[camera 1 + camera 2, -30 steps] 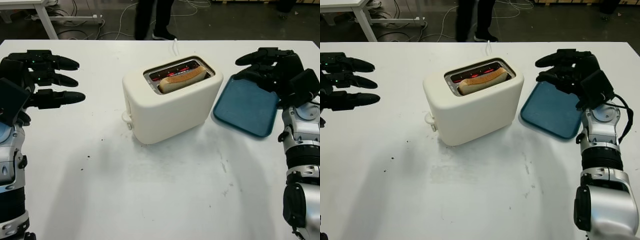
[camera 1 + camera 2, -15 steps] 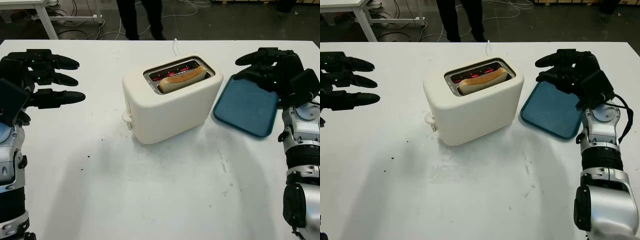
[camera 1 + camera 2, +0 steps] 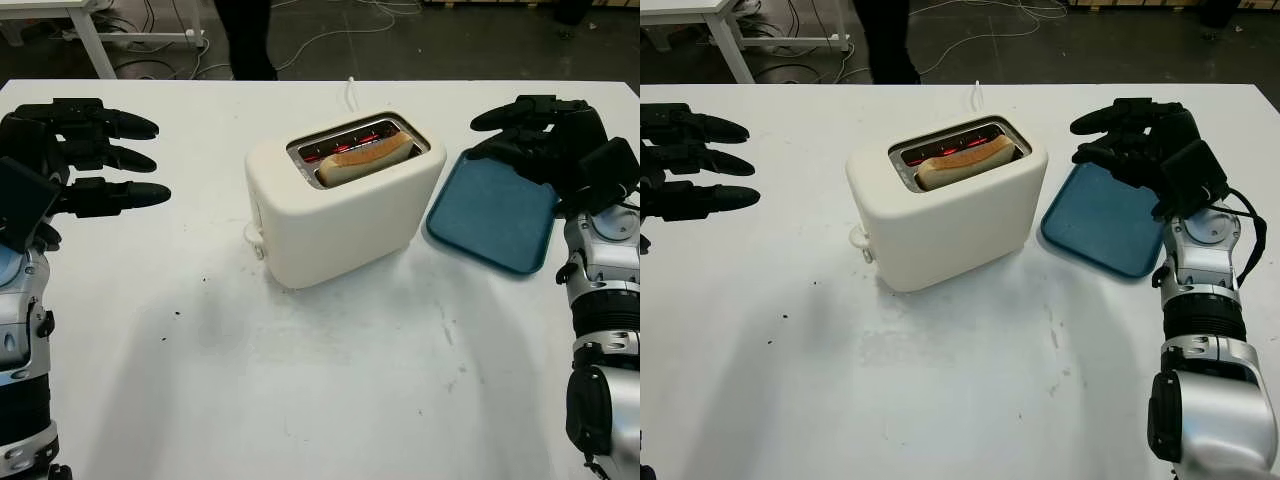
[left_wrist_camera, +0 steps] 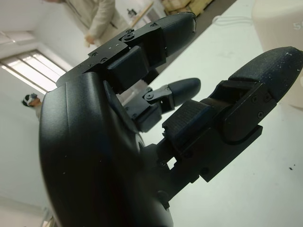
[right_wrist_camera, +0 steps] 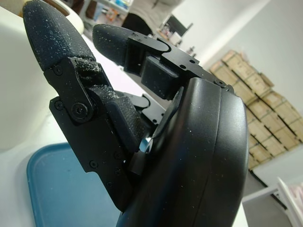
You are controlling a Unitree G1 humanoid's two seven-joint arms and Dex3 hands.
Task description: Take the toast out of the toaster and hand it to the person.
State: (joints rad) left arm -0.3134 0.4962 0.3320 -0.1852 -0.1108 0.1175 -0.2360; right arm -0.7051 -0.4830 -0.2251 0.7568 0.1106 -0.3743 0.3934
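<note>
- toast point(image 3: 365, 156) is sitting in the slot of the cream toaster point(image 3: 340, 200), mid white surface point(image 3: 330, 380), coils inside glowing red
- left robot hand point(image 3: 85, 155) open, holding nothing, up over the surface's left side, well apart from the toaster
- right robot hand point(image 3: 545, 140) open too, above the blue tray point(image 3: 490, 215) just right of the toaster
- person's legs point(image 3: 243, 40) on the floor beyond the far edge

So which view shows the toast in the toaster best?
The left eye view: the toast sits in the near slot of the toaster, seen from above. The right eye view shows the same. The left wrist view catches just a corner of the toaster body.
</note>
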